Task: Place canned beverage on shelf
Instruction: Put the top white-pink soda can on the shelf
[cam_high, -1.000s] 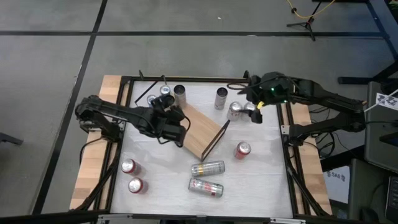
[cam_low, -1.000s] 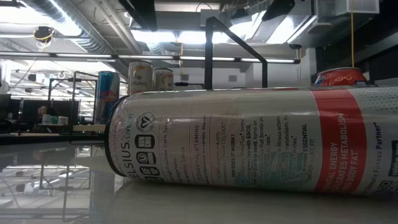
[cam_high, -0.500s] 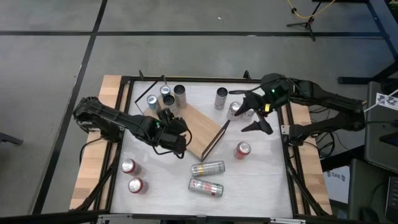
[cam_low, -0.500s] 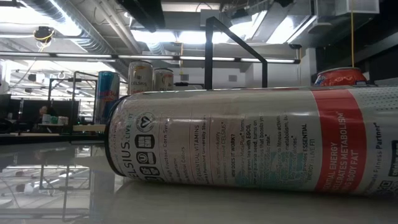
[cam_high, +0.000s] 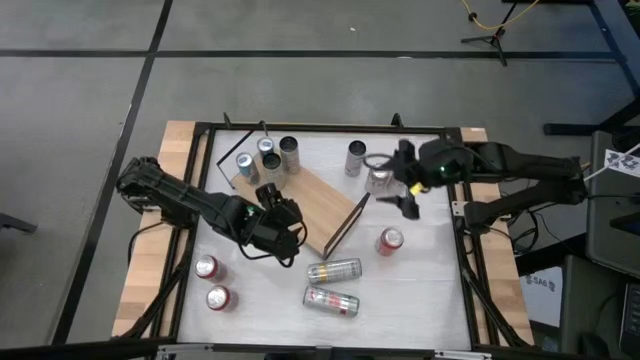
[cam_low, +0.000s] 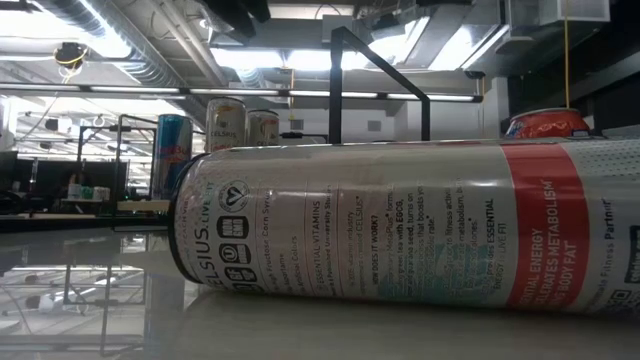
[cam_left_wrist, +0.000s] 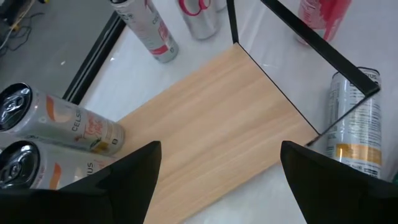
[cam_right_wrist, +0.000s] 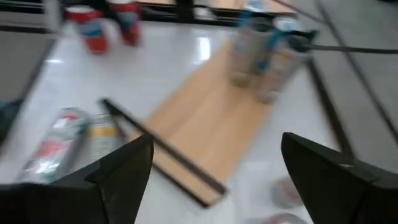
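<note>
On the white tabletop the shelf stands upright. Both left gripper and right gripper fingers are spread, empty; I'd grab another can next.

Left gripper sits left of centre in the high view, fingers spread apart, arm reaching from the left edge. Right gripper sits upper right, fingers wide apart.
</note>
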